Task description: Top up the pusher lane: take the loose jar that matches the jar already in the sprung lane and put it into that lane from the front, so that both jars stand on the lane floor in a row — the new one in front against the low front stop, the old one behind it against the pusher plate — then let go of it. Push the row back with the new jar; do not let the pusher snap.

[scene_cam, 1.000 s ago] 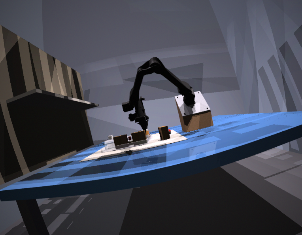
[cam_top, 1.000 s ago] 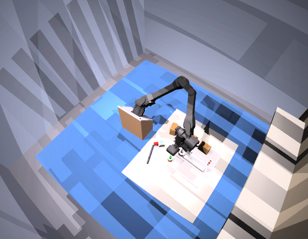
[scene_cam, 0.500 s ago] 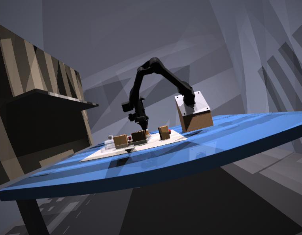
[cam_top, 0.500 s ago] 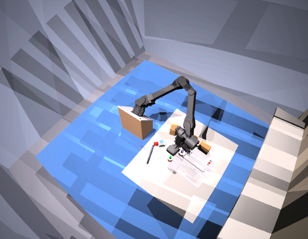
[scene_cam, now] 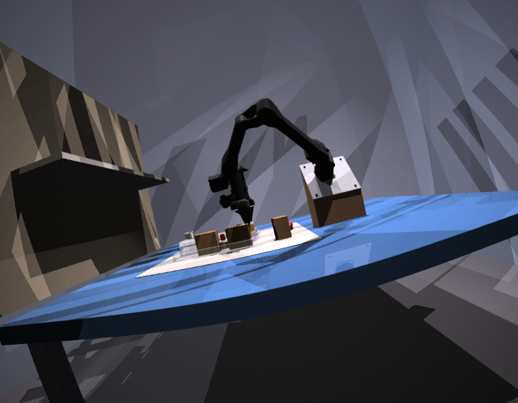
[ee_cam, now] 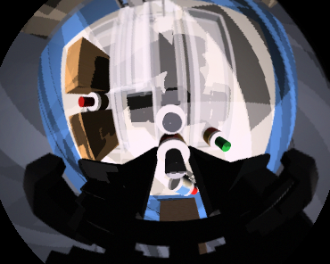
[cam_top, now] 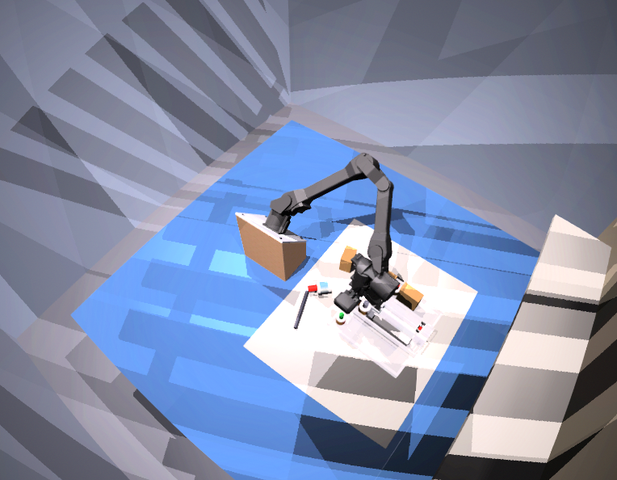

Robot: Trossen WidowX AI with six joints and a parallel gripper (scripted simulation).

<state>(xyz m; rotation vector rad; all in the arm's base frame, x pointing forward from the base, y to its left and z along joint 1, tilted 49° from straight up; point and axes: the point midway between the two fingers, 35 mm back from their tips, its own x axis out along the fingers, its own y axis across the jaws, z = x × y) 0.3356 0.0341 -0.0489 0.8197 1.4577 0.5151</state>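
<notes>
My gripper (ee_cam: 172, 149) (scene_cam: 250, 220) points down and is shut on a jar (ee_cam: 174, 161) with a dark cap and white shoulder. This jar is upright or nearly so, at the front end of the clear lane unit (ee_cam: 226, 33) (cam_top: 396, 372). The lane jar (ee_cam: 172, 120), with a grey lid and white rim, stands just beyond it, and the two look very close or touching. It also shows beside the gripper in the top view (cam_top: 364, 306). A dark block, apparently the pusher (ee_cam: 174, 94), is behind the lane jar. The held jar's base, the front stop and the lane floor contact are hidden.
A green-capped jar (ee_cam: 223, 144) (cam_top: 341, 317) is at the unit's right in the wrist view. A red-capped jar (ee_cam: 95, 102) is between two brown blocks (ee_cam: 80, 67) (ee_cam: 98, 136) at left. A red-capped, blue-labelled bottle (cam_top: 321, 288) lies near a dark rod (cam_top: 300, 310). Another brown block (cam_top: 347, 258) (scene_cam: 281, 227) stands nearby.
</notes>
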